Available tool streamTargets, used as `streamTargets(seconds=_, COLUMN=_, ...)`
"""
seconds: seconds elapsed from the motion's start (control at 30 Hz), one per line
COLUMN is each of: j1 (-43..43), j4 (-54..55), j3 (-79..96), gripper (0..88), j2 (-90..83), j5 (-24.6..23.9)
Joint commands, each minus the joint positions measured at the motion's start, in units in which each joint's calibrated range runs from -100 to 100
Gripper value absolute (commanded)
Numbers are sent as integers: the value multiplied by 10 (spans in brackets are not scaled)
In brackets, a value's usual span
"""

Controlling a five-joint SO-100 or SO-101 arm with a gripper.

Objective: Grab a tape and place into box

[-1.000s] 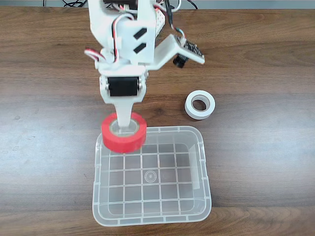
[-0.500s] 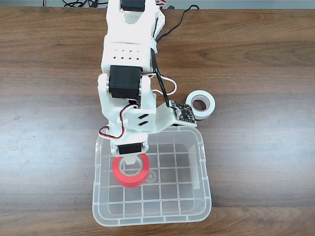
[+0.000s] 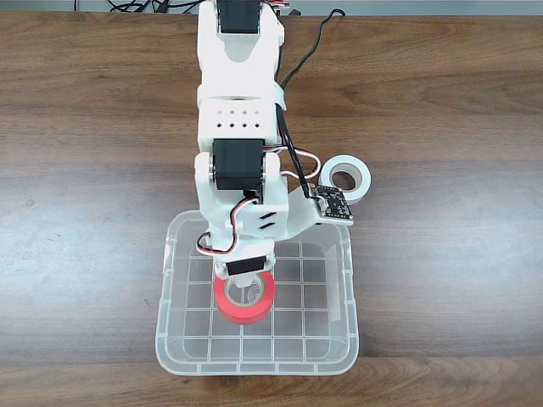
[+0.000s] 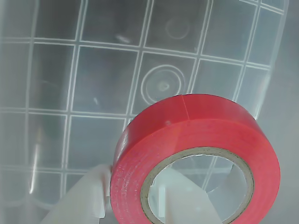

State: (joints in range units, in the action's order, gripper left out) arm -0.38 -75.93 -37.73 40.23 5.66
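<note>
Even, bright light from above in the fixed view; the wooden tabletop [image 3: 441, 280] shows a soft sheen and only faint shadows beside the arm. Focus is sharp, with no edge distortion evident. In the wrist view the clear box [image 4: 56, 84] is pale and hazy with small glints, and the red tape [image 4: 187, 144] is slightly soft.

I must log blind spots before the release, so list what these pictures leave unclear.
- Fixed view: the pincer tips sit under the arm and inside the red tape, so the exact grip is hidden.
- Both views: whether the tape touches the floor of the box cannot be judged.
- Wrist view: the tape's lower part is cut by the frame edge.
- Fixed view: the camera board partly covers the white roll.
</note>
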Motion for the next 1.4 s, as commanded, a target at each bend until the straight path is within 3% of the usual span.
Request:
streamTargets(seconds=0.0, j1=-1, j4=7, j3=-49, gripper=103, j2=-15, j5=-2)
streamTargets(seconds=0.13, j1=-1, j4=7, j3=-49, gripper=183, j2=-20, j5=-2)
streamTargets(seconds=0.37, j1=7, j4=-7, j3=-110, gripper=182, j2=-23, j5=-1)
streamTargets(seconds=0.57, j1=11, j4=-95, j3=-249, gripper=179, j2=-23, j5=-1)
streamTargets(seconds=0.77, j1=11, j4=-238, j3=-394, gripper=40, j2=-23, j5=-2)
streamTargets(seconds=0.83, j1=13, j4=-241, j3=-406, gripper=12, j2=-30, j5=-2)
streamTargets(seconds=1.13, j1=14, j4=-241, j3=-275, gripper=12, j2=-204, j5=3)
streamTargets(seconds=1.37, j1=-15, j4=-241, j3=-10, gripper=12, j2=-425, j5=-1)
